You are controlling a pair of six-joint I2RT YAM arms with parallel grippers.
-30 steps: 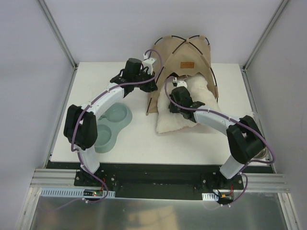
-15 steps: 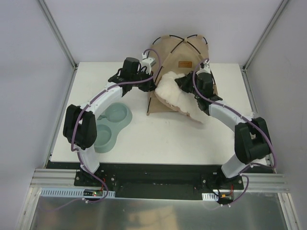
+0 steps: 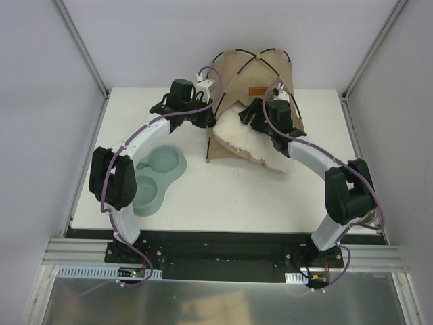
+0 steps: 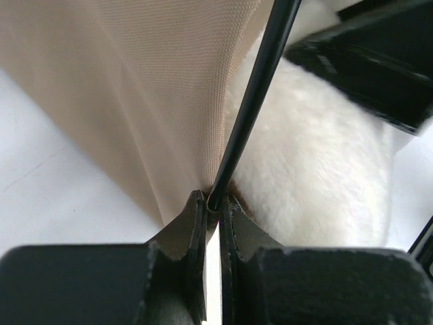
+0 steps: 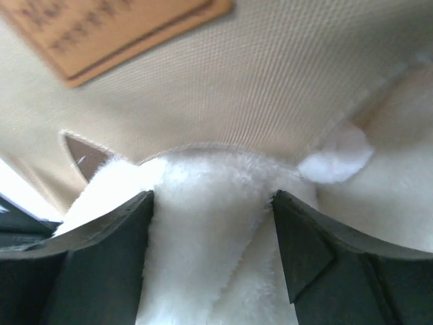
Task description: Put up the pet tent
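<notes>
At the far edge of the tabletop (image 3: 203,196) stands the pet tent (image 3: 257,71), mouth facing the arms; left end effector (image 4: 213,203) pinches its front pole (image 4: 257,88); right end effector (image 5: 211,200), directly before the opening, opens around the white cushion (image 3: 237,132).

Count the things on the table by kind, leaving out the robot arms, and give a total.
Tents: 1, the tan pet tent
Cushions: 1, the white fluffy cushion
Feeding bowls: 1, the pale green double bowl
Unnamed: 1, a shiny thing, mostly hidden
Total: 4
</notes>
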